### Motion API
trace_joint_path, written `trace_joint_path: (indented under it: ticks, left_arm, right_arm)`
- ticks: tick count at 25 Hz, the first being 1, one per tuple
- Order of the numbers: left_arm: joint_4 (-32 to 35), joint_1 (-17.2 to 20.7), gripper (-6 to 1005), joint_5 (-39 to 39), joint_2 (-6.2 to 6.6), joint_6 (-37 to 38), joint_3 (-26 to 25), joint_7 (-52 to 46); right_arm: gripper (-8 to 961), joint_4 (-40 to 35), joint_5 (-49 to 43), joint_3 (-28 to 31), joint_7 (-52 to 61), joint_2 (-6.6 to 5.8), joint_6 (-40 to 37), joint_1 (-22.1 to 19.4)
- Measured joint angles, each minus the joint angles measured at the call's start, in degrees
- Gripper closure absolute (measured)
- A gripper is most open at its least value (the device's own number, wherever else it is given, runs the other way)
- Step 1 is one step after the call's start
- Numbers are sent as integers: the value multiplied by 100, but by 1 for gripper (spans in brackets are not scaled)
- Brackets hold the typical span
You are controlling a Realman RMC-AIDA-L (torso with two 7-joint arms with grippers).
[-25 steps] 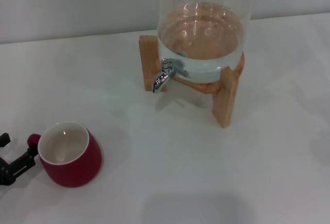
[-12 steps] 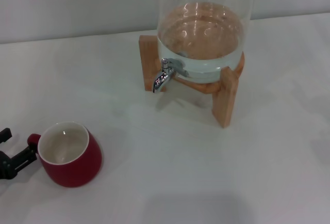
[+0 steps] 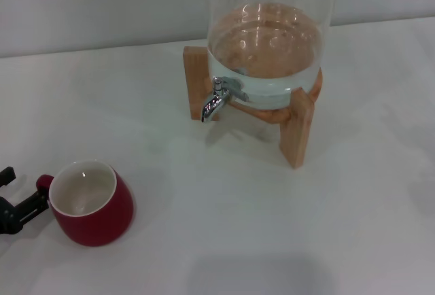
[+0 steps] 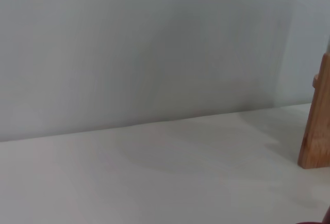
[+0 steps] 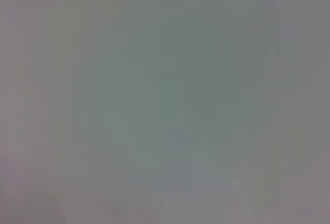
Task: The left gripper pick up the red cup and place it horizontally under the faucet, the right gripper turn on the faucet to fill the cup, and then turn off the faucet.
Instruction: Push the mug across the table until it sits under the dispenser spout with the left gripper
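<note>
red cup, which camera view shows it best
The head view: the whole red cup stands upright on the white table, cream inside visible, handle toward the left gripper beside it. The left wrist view catches only a dark-red sliver at its lower edge. The right wrist view shows nothing of it.

The left gripper point(image 3: 15, 198) is cut off at the head view's edge (only black fingers show); the glass jar point(image 3: 268, 30) loses its top.

Soft, even light; faint shadows on the tabletop point(image 3: 224, 240), highlights on the glass jar point(image 3: 268, 37); right wrist view wholly blurred.
</note>
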Motion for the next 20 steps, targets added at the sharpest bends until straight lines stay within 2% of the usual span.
trace_joint_path:
  ticks: [13,20]
  left_arm:
    - [-5,-24,170,-2,0,-1,26,-131]
    - [-9,-43,244,-2,13,-5,133,-206]
  right_arm:
    - [231,0,0,8,-8,5,0,-7]
    - [231,0,0,13,-9,8,0,-20]
